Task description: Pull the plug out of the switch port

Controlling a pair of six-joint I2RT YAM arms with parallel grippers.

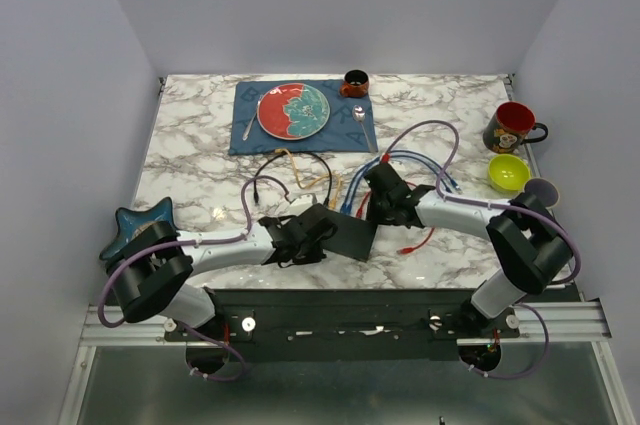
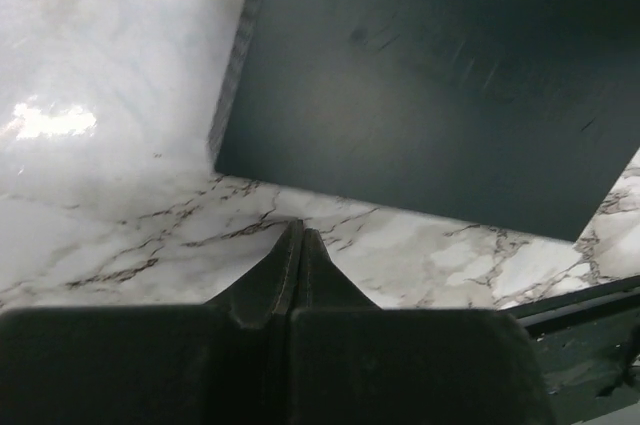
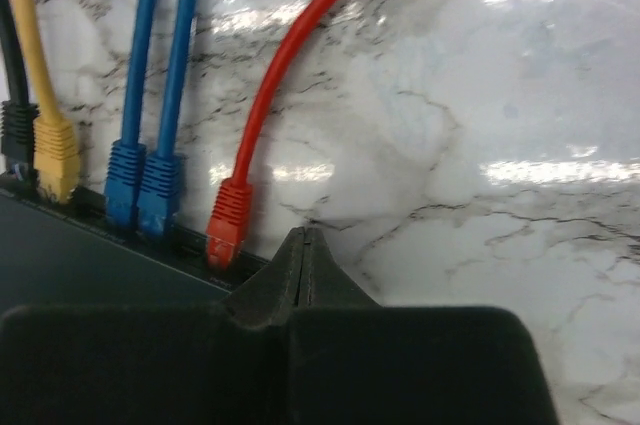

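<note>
The switch (image 1: pixel 345 233) is a flat dark box near the table's front middle. In the right wrist view its socket edge (image 3: pixel 90 213) holds a black plug (image 3: pixel 17 130), a yellow plug (image 3: pixel 57 153), two blue plugs (image 3: pixel 142 183) and a red plug (image 3: pixel 228 217). My right gripper (image 3: pixel 305 235) is shut and empty, its tips just right of the red plug and apart from it; it also shows in the top view (image 1: pixel 383 207). My left gripper (image 2: pixel 297 230) is shut and empty over bare marble, just short of the switch's dark top (image 2: pixel 430 75); in the top view (image 1: pixel 305 233) it sits at the switch's left side.
Cables (image 1: pixel 400 160) fan back and right from the switch; a loose red plug end (image 1: pixel 405 245) lies right of it. A blue placemat (image 1: pixel 245 135) with a plate (image 1: pixel 293 110), a small mug (image 1: pixel 355 83), a dark mug (image 1: pixel 512 128), a green bowl (image 1: pixel 508 173) and a blue star (image 1: pixel 140 225) sit around.
</note>
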